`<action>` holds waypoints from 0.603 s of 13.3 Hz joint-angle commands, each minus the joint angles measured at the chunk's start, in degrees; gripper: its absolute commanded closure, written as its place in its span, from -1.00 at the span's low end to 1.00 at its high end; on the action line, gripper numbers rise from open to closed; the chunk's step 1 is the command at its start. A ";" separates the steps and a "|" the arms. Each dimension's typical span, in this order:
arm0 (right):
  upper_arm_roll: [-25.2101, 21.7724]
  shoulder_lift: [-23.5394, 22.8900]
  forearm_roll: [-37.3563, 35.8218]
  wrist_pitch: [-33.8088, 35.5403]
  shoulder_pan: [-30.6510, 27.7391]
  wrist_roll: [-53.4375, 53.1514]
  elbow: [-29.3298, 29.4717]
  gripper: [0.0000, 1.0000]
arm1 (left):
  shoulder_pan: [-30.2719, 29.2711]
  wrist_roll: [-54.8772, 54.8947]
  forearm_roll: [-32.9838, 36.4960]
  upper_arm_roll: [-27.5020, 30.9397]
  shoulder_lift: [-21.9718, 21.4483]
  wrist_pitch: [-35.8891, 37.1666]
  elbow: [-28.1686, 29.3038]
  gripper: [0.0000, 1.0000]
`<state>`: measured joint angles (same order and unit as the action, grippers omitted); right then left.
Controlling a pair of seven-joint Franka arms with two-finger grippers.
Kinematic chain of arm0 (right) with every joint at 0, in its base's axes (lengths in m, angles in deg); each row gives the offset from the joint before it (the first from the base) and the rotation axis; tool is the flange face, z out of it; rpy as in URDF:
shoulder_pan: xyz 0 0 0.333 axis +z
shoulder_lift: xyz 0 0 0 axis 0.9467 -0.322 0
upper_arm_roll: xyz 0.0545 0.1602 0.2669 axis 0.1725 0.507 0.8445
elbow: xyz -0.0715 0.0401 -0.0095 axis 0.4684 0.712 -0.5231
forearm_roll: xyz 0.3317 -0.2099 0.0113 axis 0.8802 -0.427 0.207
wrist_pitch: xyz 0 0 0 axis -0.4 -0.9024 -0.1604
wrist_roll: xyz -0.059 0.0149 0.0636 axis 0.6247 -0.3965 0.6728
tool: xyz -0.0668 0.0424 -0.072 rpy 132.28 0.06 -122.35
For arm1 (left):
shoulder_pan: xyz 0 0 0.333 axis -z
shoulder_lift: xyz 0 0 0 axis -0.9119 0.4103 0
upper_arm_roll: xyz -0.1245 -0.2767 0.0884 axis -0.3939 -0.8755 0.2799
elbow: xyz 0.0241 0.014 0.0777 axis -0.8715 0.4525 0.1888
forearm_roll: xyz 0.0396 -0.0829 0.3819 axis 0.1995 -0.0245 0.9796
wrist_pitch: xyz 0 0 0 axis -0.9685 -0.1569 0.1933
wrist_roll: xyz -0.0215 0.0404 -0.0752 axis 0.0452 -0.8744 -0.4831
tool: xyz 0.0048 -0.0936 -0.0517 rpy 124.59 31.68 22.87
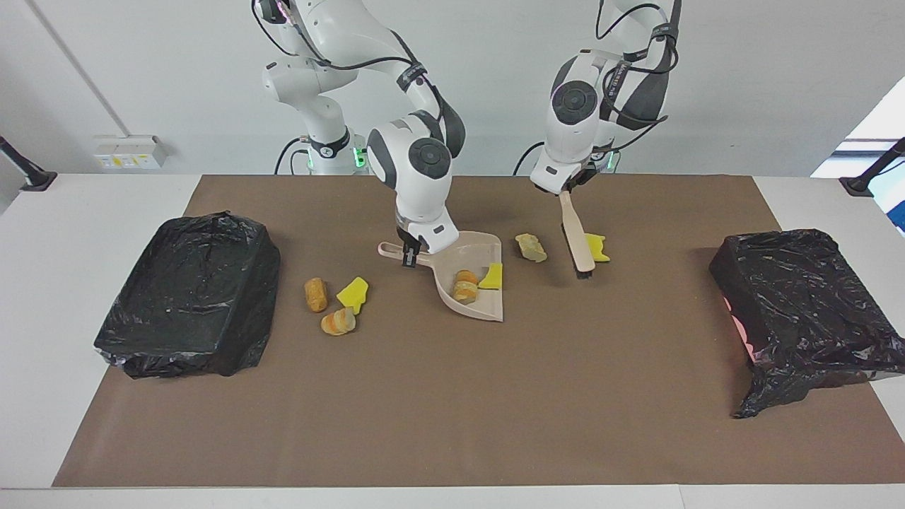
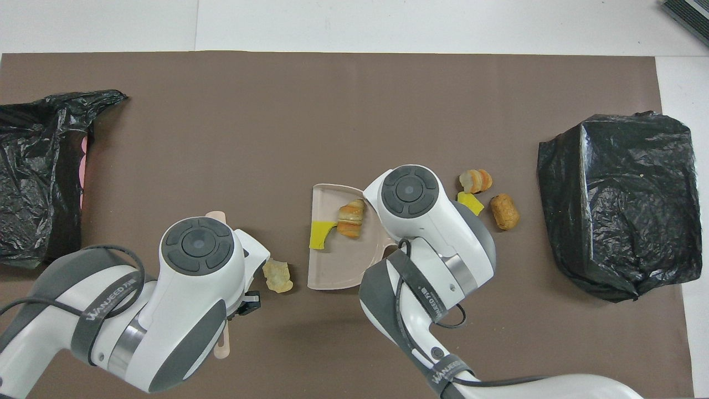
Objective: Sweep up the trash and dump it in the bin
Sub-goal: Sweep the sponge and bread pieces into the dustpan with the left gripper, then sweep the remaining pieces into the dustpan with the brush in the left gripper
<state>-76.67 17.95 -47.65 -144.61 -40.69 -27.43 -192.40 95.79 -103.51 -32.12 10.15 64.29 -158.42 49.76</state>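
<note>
Right end effector (image 1: 409, 249) pinches dustpan (image 1: 472, 283) handle, left end effector (image 1: 565, 191) pinches brush (image 1: 577, 242); tilting the pan risks spilling the croissant piece (image 1: 465, 285).

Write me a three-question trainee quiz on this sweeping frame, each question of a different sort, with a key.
1. True or false: the dustpan holds no scraps.
2. How many scraps lie on the mat between the dustpan and the bin at the right arm's end?
3. The left claw is shut on: A) the brush, B) the dustpan handle, C) a yellow chunk.

Key: 1. False: a bread-like piece and a yellow chunk lie in it. 2. Three. 3. A; the right claw holds the dustpan.
</note>
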 commanded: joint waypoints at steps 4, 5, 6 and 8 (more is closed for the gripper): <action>0.18 3.62 -1.41 -6.83 0.77 -1.70 -8.07 1.00 | -7.24 -6.67 4.88 -0.39 -11.44 -2.85 14.78 1.00; 0.18 3.62 -1.41 -6.74 0.76 -1.70 -8.08 1.00 | -7.78 -8.25 4.88 -0.39 -12.41 -5.38 16.89 1.00; 0.18 3.62 -1.41 -6.66 0.76 -1.70 -8.08 1.00 | -7.78 -9.92 4.88 -0.56 -12.51 -7.59 18.65 1.00; 0.18 3.62 -1.41 -6.22 0.68 -1.70 -8.08 1.00 | -7.08 -12.22 4.62 -0.74 -11.38 -10.84 20.42 1.00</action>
<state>-76.72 20.36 -47.73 -150.48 -40.05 -27.79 -197.95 88.47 -113.03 -28.25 9.97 54.26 -165.80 66.90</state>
